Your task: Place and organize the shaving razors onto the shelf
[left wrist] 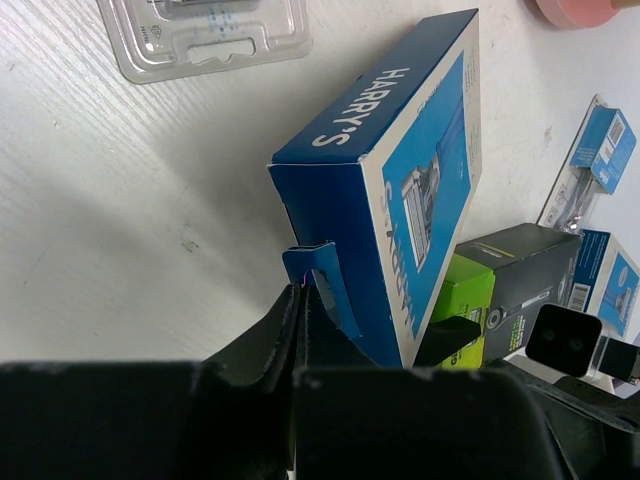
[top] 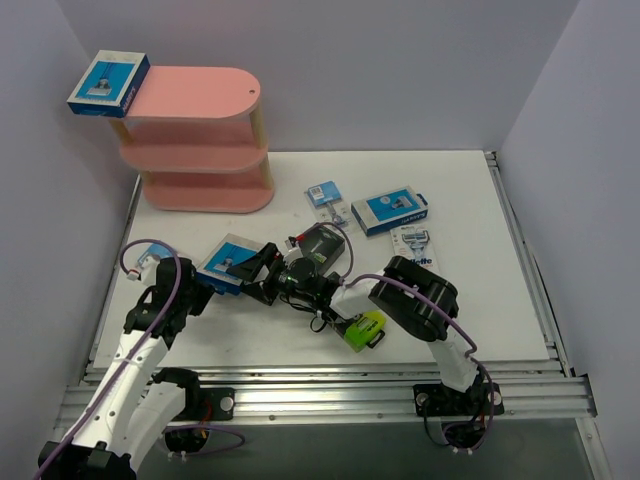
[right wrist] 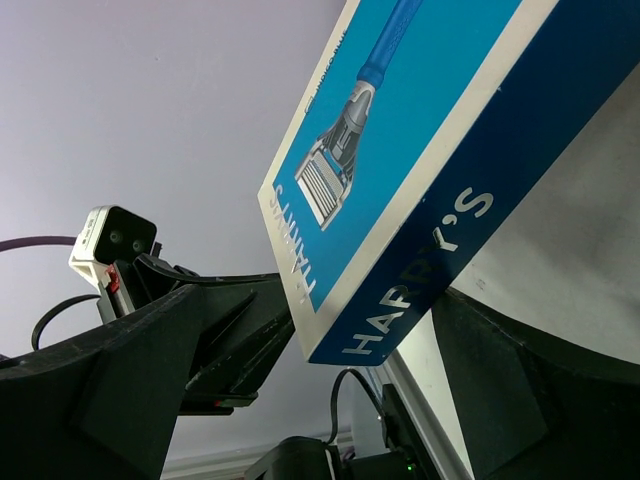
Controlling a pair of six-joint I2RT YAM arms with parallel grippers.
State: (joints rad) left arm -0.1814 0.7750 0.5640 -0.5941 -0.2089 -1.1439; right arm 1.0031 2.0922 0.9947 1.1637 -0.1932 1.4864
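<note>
Boxes, three blue: one (top: 108, 84) atop shelf (top: 200, 92), one (top: 397, 212) on table (top: 480, 290), one (top: 228, 262) in closed left gripper (left wrist: 305, 300); right gripper (top: 258, 270) agape.

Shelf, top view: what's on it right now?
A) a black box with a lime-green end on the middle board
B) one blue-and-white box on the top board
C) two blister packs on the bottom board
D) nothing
B: a single blue-and-white box lies at the left end of the top board of the shelf, and no other pack shows on it.
</note>
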